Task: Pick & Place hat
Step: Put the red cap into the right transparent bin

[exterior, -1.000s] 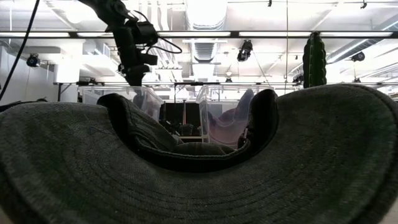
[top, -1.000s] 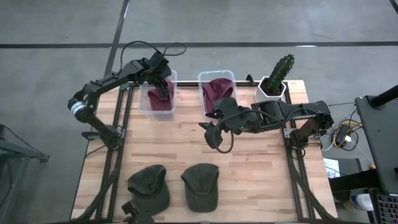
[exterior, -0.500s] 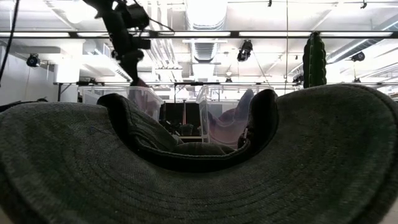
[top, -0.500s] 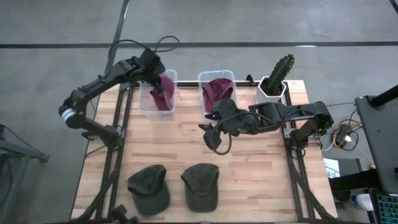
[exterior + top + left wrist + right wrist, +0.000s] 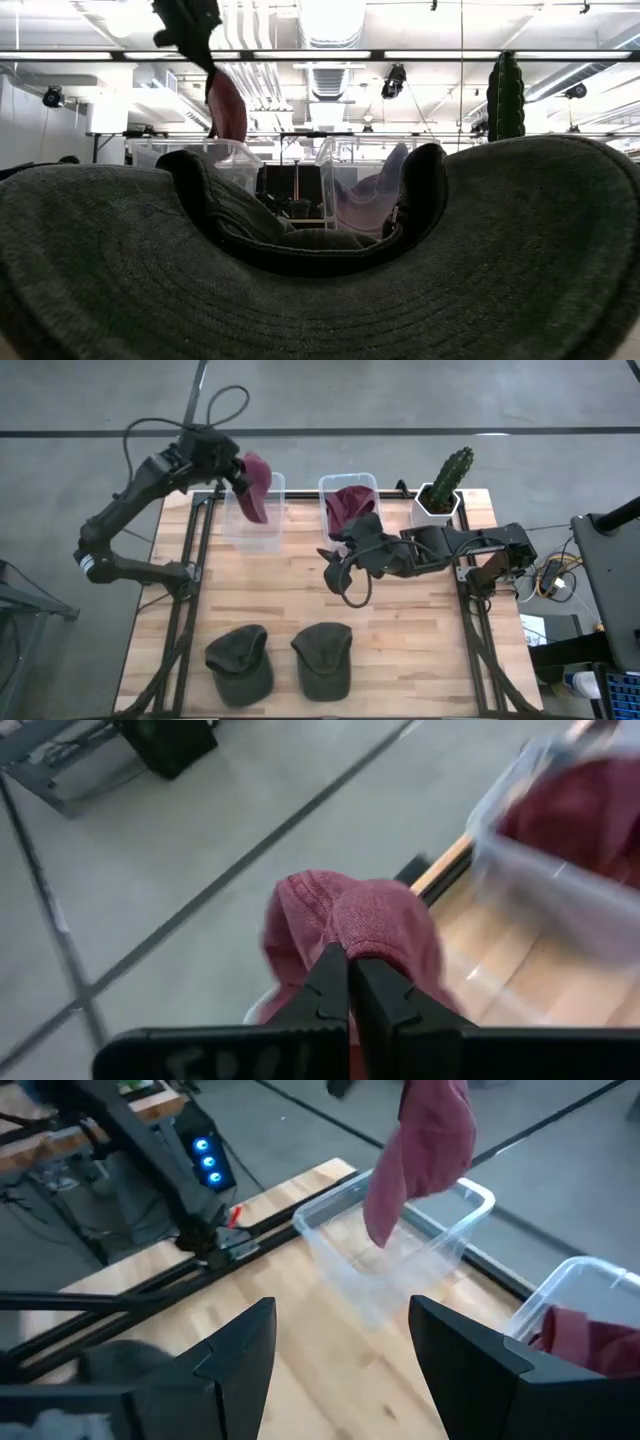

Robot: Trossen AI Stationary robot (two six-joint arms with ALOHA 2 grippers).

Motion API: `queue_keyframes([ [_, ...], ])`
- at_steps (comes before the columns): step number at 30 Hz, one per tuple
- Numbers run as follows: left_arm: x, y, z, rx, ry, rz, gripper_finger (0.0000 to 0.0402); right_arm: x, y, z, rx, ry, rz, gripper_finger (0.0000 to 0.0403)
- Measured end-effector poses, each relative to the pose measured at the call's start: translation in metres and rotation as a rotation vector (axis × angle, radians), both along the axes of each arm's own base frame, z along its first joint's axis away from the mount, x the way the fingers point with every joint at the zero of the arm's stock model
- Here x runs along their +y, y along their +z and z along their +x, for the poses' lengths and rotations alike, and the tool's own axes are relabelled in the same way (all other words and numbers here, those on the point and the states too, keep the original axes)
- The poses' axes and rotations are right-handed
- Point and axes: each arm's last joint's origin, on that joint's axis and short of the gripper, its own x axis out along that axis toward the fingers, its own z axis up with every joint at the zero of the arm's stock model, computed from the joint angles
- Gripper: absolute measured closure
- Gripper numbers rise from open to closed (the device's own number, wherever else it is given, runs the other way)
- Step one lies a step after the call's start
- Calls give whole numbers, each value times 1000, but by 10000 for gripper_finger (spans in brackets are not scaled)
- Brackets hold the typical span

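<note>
The maroon hat [image 5: 254, 485] hangs in the air above the left clear bin [image 5: 252, 525], at about 11 o'clock of the table [image 5: 400, 630], and the left gripper [image 5: 348, 982] has its fingers closed tightly on the fabric. At about 12 o'clock the second clear bin [image 5: 348, 505] holds another maroon hat [image 5: 350, 508], with a cactus in a white pot [image 5: 442, 488] at 1 o'clock. The right gripper [image 5: 340, 1342] waits with fingers spread apart near the table centre, and two dark green hats [image 5: 282, 658] lie at 6 to 7 o'clock
</note>
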Motion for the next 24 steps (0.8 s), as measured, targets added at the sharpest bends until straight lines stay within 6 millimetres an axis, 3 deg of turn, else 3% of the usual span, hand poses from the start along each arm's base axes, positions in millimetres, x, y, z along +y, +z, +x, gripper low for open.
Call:
queue_keyframes([
  [11,-14,55,-8,-348,-11,-81,402,-17,-31,23,-101,-73,-34,181],
  [19,-17,68,-6,-555,-34,-175,401,-29,-60,42,-258,-62,-222,181],
  [24,-15,70,-3,-635,-24,-188,401,-32,-75,43,-253,-40,-328,181],
])
